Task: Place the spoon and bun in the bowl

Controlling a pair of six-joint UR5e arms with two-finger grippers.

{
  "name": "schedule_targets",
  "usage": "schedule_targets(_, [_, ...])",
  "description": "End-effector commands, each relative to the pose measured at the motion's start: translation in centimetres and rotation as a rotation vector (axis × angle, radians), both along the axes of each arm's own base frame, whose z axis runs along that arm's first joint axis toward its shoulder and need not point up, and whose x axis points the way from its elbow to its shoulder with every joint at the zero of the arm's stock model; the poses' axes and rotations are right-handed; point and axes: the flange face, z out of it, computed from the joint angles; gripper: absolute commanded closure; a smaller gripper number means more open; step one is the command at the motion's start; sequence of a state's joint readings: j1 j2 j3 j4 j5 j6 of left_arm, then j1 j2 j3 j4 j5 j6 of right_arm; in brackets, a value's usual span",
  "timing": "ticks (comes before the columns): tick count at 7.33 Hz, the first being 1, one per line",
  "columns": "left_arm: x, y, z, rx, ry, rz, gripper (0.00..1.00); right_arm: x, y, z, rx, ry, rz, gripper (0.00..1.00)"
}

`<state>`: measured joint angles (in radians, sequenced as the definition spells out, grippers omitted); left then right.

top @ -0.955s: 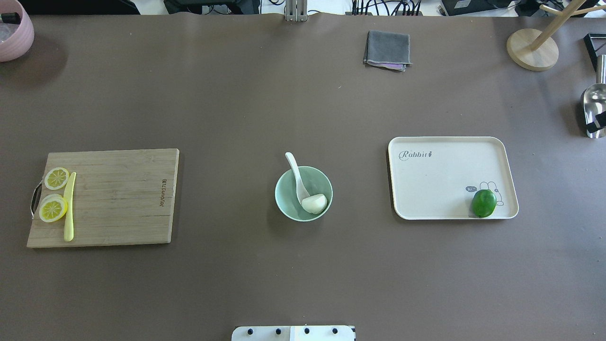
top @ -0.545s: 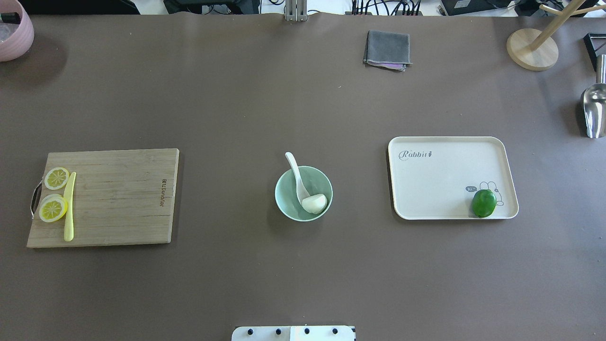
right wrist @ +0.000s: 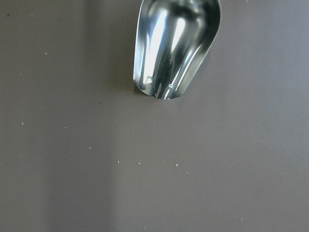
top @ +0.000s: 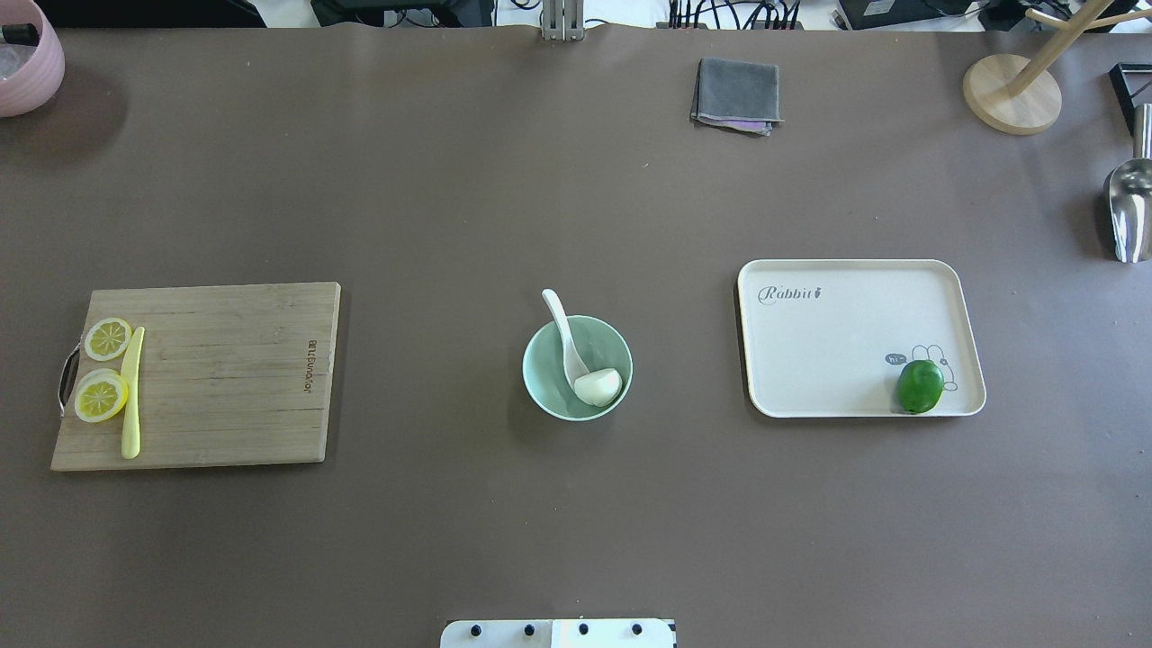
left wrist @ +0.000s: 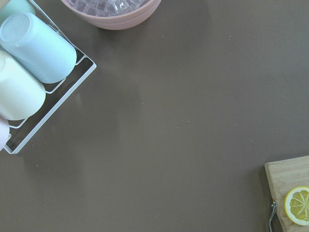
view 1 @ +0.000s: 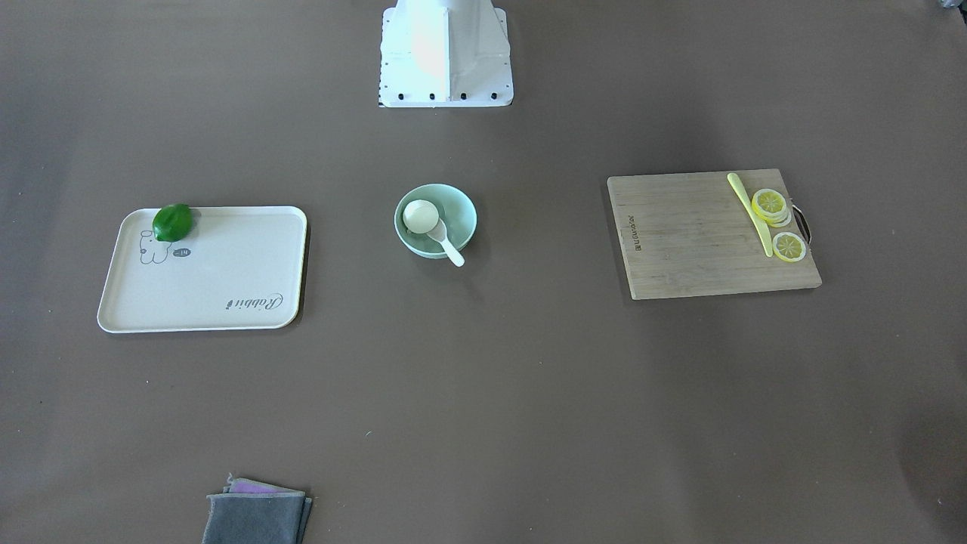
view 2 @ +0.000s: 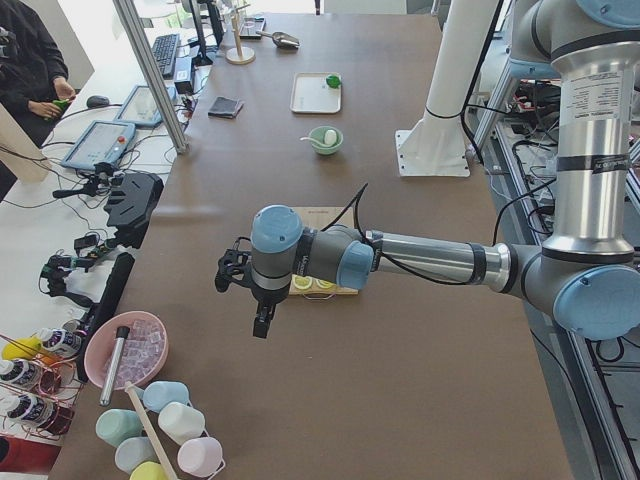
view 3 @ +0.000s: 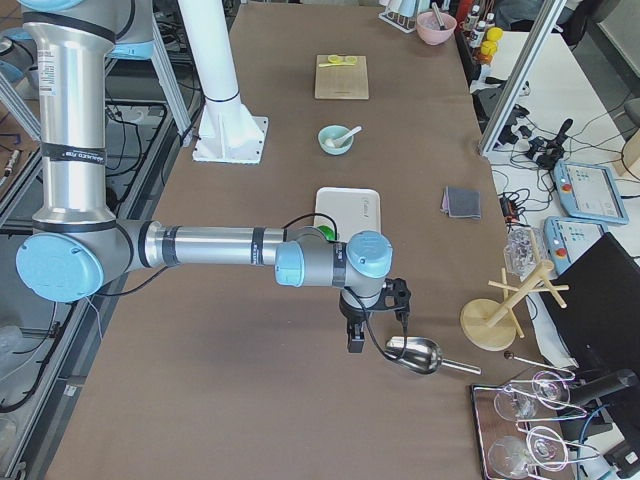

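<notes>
The mint-green bowl [top: 547,382] stands at the table's middle and also shows in the front-facing view [view 1: 458,214]. The white spoon [top: 562,326] leans in it, scoop down inside, handle over the far-left rim. The white bun [top: 598,387] lies in the bowl against the spoon's scoop, its flat underside turned up [view 1: 421,216]. My left gripper [view 2: 262,322] hovers beyond the cutting board's end, far from the bowl; I cannot tell if it is open. My right gripper [view 3: 355,338] hangs by a metal scoop [view 3: 412,354]; I cannot tell its state.
A wooden cutting board [top: 225,378] with lemon slices [top: 101,396] and a yellow knife [top: 132,391] lies left. A cream tray [top: 837,342] with a green lime [top: 919,386] lies right. A grey cloth [top: 736,94], wooden stand [top: 999,94], pink bowl [top: 27,63] and mug rack [left wrist: 34,72] sit at the edges.
One second ago a dark part of my right gripper showed over the metal scoop at the overhead view's right edge; it has since left that view. Bowl, spoon and bun have not moved.
</notes>
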<state>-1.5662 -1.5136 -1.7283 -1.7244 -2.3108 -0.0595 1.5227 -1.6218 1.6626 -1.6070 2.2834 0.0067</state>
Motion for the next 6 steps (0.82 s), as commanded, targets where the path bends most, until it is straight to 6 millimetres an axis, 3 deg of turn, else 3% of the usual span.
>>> schedule_targets(1, [-0.1,0.0,0.4,-0.007,-0.006,-0.003,0.02,0.6,0.8,-3.8,-0.043,0.050,0.004,0.00])
schedule_targets(6, [-0.4,-0.5,0.0,0.005,-0.044,-0.013,0.02,0.6,1.1,-2.8,-0.059,0.057,0.003,0.00])
